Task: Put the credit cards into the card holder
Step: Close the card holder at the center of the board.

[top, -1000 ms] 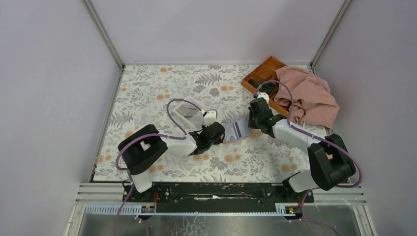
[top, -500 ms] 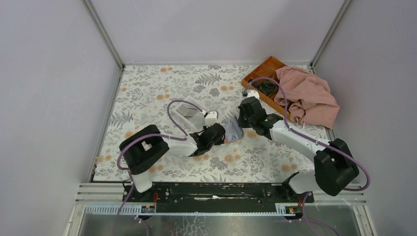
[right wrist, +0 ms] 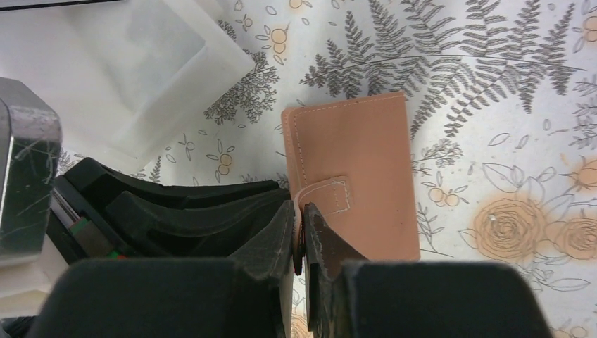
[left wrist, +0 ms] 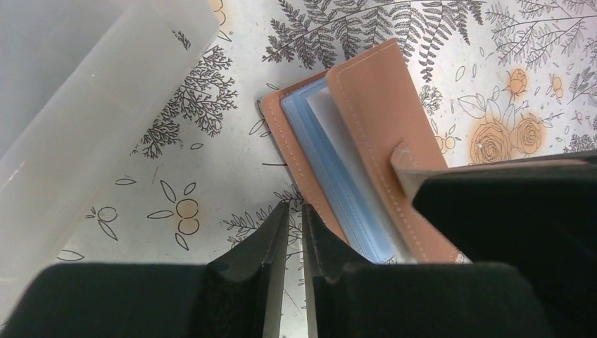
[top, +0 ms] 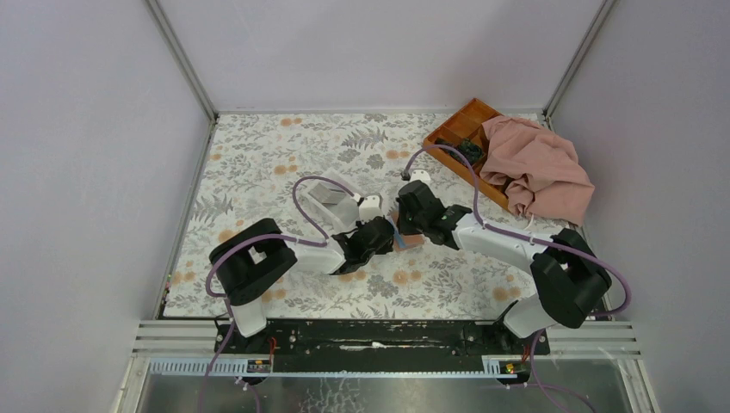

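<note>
The tan card holder [top: 413, 240] lies on the flowered cloth between both grippers. In the left wrist view its top cover [left wrist: 373, 127] is lifted slightly. Light-blue and whitish edges of the credit cards [left wrist: 331, 169] show between the covers. My right gripper [right wrist: 300, 211] is shut on the holder's strap tab [right wrist: 331, 193], holding it over the closed cover [right wrist: 359, 162]. My left gripper [left wrist: 296, 208] is shut with only a slit between its fingers and nothing in it. Its right fingertip [left wrist: 310, 215] rests at the lower cover's edge.
A translucent white box [top: 331, 200] sits just left of the grippers, also close in the left wrist view [left wrist: 84, 105] and the right wrist view [right wrist: 134, 63]. An orange compartment tray [top: 456, 138] and a pink cloth [top: 538, 168] lie at the back right.
My right arm has swung left toward the left gripper, folding the card holder's cover over so the open holder is now nearly closed. The left gripper has stayed in place.
</note>
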Controlling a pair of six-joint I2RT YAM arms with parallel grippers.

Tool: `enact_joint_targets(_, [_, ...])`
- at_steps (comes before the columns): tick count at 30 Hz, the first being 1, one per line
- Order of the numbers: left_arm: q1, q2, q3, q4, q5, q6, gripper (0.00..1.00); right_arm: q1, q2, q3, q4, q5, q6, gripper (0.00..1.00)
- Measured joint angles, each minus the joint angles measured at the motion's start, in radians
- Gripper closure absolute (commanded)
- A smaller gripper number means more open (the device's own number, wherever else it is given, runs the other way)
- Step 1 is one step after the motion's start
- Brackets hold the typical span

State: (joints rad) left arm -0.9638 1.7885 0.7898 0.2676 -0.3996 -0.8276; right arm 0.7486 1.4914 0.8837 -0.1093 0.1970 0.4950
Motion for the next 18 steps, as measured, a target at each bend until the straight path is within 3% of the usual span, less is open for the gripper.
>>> enact_joint_targets(18, [-0.008, -0.082, -0.085, -0.006, 0.021, -0.034, 0.78, 0.051, 0.109, -0.053, 0.105, 0.000, 0.068, 0.95])
